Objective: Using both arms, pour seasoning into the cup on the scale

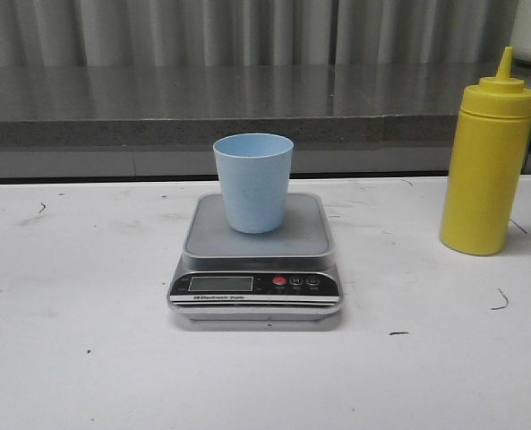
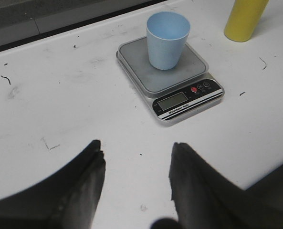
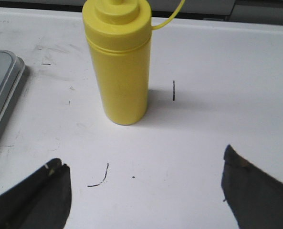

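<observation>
The pale blue cup (image 1: 253, 182) stands upright on the silver scale (image 1: 256, 255) at the table's middle. The tall yellow seasoning bottle (image 1: 486, 170) stands upright at the right, apart from the scale. No gripper shows in the front view. In the left wrist view my left gripper (image 2: 136, 149) is open and empty over bare table, with the cup (image 2: 166, 40) and scale (image 2: 177, 83) ahead of it. In the right wrist view my right gripper (image 3: 143, 164) is wide open and empty, with the bottle (image 3: 118, 67) standing just ahead of it.
The white table (image 1: 86, 296) has small dark scuff marks. A grey ledge (image 1: 158, 116) runs along its back edge. The scale's corner (image 3: 0, 90) shows beside the bottle in the right wrist view.
</observation>
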`<state>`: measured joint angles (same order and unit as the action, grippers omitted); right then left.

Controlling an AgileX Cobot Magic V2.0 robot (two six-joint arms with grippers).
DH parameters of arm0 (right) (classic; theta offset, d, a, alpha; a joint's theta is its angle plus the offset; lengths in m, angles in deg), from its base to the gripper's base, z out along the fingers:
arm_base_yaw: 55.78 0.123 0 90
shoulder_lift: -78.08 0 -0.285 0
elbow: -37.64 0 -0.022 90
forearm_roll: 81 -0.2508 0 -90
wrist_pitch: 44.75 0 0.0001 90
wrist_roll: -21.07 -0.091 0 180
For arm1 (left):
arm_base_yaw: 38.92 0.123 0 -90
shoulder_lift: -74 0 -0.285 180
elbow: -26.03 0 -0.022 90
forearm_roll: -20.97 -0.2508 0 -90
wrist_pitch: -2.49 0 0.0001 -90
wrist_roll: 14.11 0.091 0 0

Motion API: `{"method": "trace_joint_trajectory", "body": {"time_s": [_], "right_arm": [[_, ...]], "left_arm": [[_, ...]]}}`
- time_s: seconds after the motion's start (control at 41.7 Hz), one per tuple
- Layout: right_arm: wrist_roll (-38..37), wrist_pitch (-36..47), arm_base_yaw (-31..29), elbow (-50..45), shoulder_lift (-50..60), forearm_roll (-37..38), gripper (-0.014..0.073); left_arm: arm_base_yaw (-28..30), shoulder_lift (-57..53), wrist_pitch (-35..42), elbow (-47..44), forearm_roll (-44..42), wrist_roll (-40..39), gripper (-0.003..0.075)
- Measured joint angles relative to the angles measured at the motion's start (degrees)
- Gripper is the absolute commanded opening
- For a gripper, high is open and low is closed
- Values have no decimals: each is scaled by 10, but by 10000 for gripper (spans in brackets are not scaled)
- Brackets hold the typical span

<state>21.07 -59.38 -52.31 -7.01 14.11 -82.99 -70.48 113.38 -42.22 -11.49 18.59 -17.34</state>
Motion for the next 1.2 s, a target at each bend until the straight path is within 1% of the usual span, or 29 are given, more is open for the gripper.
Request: {"method": "trace_joint_trajectory", "body": {"time_s": [0.168,0.288,0.384,0.576,0.84,0.984,1.2], "right_arm": [[0,107,24,-8,-89,0,655],[0,213,35,-20,-160,0,655],[0,305,35,-24,-209,0,655],[0,464,35,-24,-309,0,655],[0,631,35,-24,-412,-25,655],[0,671,35,-5,-454,-32,655],[0,683,35,50,-510,-35,655]], "left_arm": [[0,0,0,0,0,0,313],[0,0,0,0,0,0,313],[0,0,0,0,0,0,313],[0,0,0,0,0,0,313],[0,0,0,0,0,0,313],[0,0,0,0,0,0,313],[0,0,0,0,0,0,313]]}}
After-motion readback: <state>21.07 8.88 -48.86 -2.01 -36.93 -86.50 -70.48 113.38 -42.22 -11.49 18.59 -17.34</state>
